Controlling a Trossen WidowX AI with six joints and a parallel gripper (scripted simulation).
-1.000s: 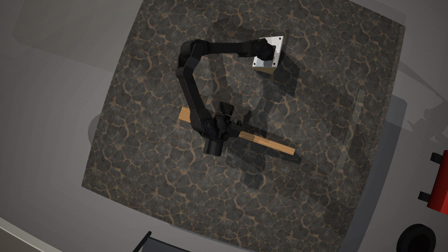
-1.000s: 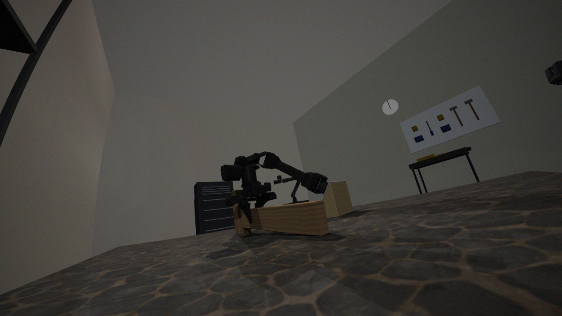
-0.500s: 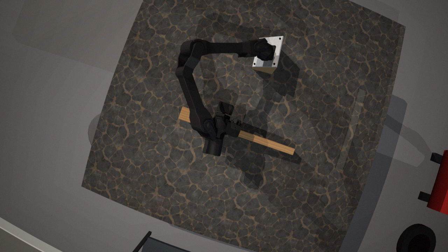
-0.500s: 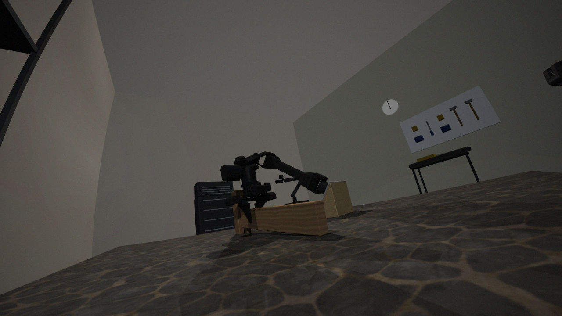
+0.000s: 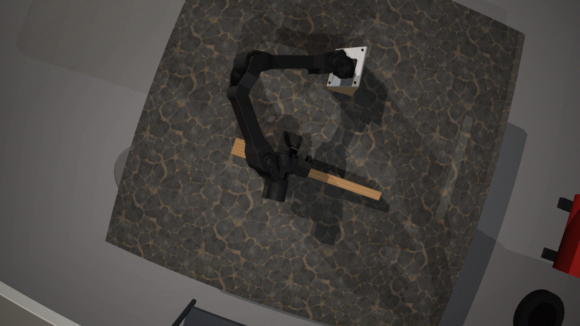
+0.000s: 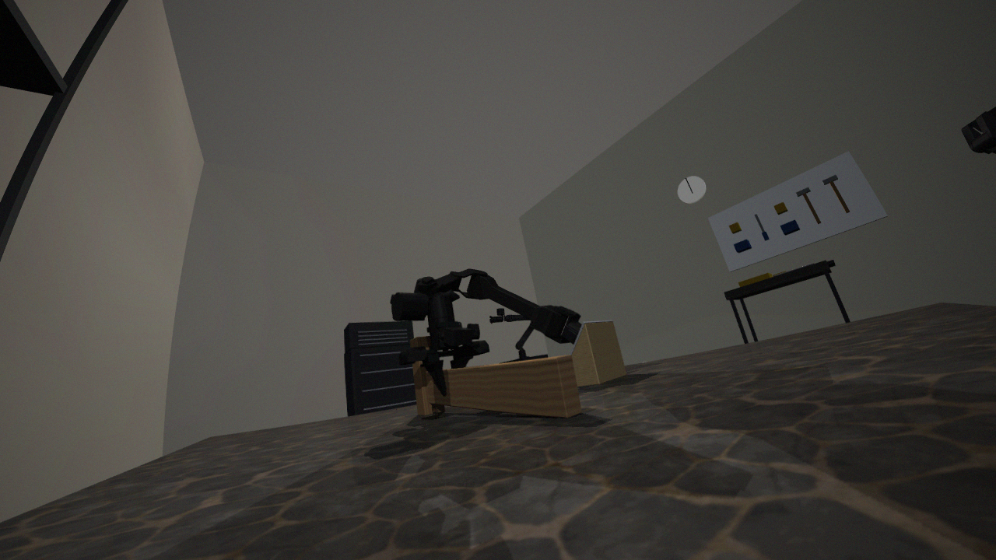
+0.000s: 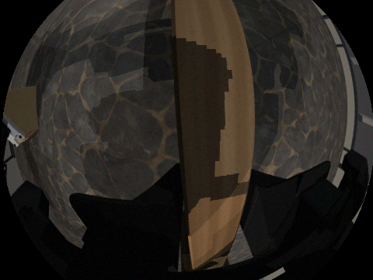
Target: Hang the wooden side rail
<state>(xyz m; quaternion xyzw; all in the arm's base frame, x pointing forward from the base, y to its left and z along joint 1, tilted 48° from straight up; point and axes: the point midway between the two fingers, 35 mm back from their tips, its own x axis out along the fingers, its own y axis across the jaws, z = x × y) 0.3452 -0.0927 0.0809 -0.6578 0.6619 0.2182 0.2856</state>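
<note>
The wooden side rail lies long and low on the stone-patterned table. My gripper is shut on the rail near its middle, from above. In the wrist view the rail runs straight up between the fingers, partly in the arm's shadow. An upright wooden piece, seemingly the headboard post, stands at the rail's far end in the exterior view, partly hidden by the gripper. The steel hooks and the pins are hidden from view.
The arm's base sits on a wooden pedestal with a steel plate at the back of the table. A dark cabinet stands behind the table. A red cart stands off the table at the right.
</note>
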